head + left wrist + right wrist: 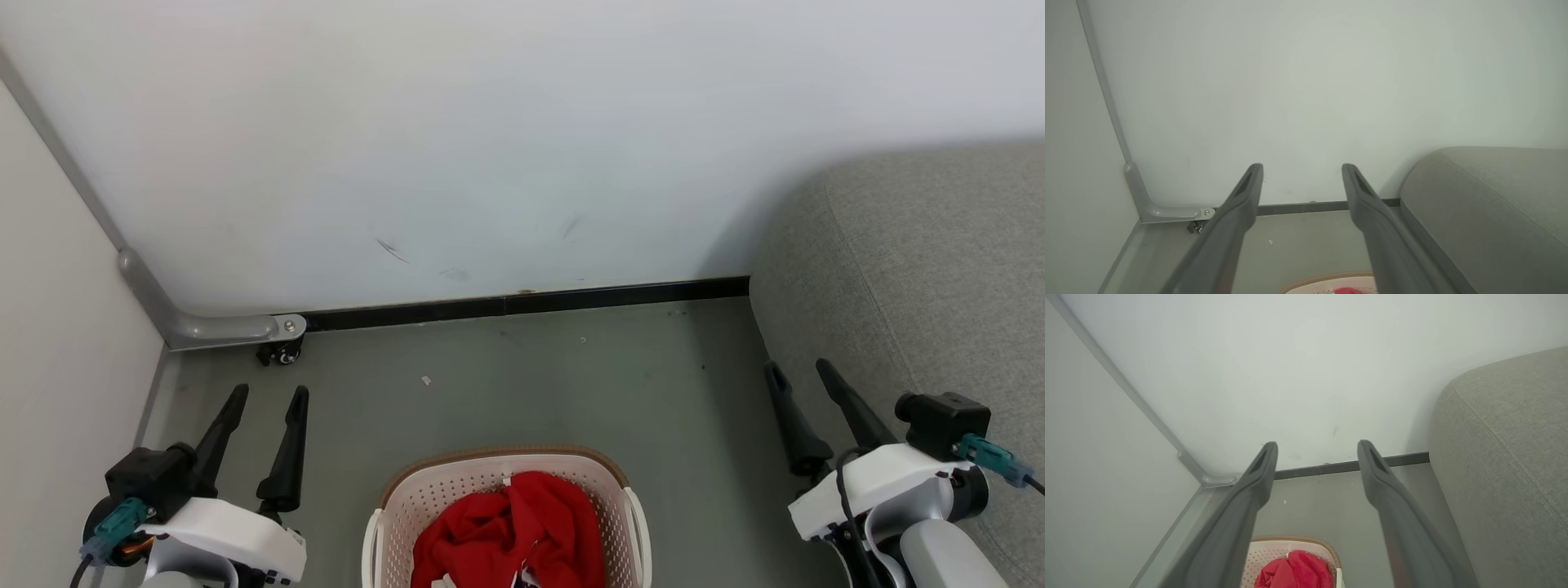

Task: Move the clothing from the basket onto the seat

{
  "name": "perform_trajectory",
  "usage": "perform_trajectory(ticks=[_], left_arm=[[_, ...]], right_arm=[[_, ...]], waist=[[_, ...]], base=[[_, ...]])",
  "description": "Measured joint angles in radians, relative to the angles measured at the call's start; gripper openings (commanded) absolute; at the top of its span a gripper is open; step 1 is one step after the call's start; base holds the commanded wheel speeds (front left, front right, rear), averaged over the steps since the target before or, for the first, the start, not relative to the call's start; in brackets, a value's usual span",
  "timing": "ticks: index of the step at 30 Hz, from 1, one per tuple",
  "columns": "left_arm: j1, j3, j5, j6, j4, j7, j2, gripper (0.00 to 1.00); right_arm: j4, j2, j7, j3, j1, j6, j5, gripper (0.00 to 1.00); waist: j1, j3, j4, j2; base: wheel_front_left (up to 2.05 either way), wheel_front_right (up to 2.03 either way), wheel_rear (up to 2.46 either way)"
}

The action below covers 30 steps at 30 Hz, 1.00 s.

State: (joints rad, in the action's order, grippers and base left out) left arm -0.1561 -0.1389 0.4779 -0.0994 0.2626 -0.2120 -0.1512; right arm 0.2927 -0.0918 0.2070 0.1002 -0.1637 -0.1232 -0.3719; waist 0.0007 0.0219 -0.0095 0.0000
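Note:
Bright red clothing (pixel 510 531) lies crumpled in the cream perforated basket (pixel 400 502) on the floor at the bottom middle of the head view. The grey woven seat (pixel 922 269) rises at the right. My left gripper (pixel 269 394) hangs open to the left of the basket, nothing between its fingers. My right gripper (pixel 796 367) hangs open to the right, close to the seat's front face. The right wrist view looks past its own open gripper (pixel 1318 446) down at the clothing (pixel 1294 573), the basket (pixel 1274 551) and the seat (pixel 1506 457). The left wrist view shows its open gripper (pixel 1302 167), the basket rim (pixel 1327 281) and the seat (pixel 1486 212).
A white wall with a black skirting strip (pixel 522 304) closes the far side. A pale panel on a grey bracket with a small caster (pixel 282 351) stands at the left. Bare grey floor (pixel 522 384) lies between the basket and the wall.

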Motion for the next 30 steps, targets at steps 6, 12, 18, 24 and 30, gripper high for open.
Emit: perform_trajectory(ticks=[6, 12, 18, 24, 30], left_arm=[[-0.005, -0.003, -0.082, -0.001, 0.006, -0.020, -0.001, 1.00], [-0.022, -0.007, -0.148, -0.007, 0.011, -0.038, -0.001, 1.00], [-0.022, -0.004, -0.155, -0.009, 0.017, -0.038, 0.000, 1.00], [-0.022, 0.001, -0.155, -0.011, 0.027, -0.038, 0.005, 1.00], [-0.022, 0.001, -0.164, -0.019, 0.049, -0.038, 0.010, 1.00]], right_arm=[[-0.001, -0.001, 0.022, 0.009, -0.011, 0.000, 0.085, 1.00], [-0.001, -0.002, 0.041, 0.013, -0.028, 0.000, 0.156, 1.00], [0.000, -0.001, 0.041, 0.012, -0.030, 0.000, 0.167, 1.00], [0.000, 0.001, 0.041, 0.009, -0.030, 0.000, 0.168, 1.00], [-0.001, 0.005, 0.041, -0.002, -0.030, 0.000, 0.170, 1.00]], waist=[[0.0000, 0.000, -0.002, 0.0000], [-0.0001, 0.001, -0.004, 0.0000], [-0.0001, 0.001, -0.005, 0.0000], [-0.0001, 0.002, -0.005, 0.0000], [-0.0002, 0.005, -0.006, 0.0000]], base=[[0.00, 0.00, 0.00], [0.00, 0.00, 0.00], [0.00, 0.00, 0.00], [0.00, 0.00, 0.00], [0.00, 0.00, 0.00]])
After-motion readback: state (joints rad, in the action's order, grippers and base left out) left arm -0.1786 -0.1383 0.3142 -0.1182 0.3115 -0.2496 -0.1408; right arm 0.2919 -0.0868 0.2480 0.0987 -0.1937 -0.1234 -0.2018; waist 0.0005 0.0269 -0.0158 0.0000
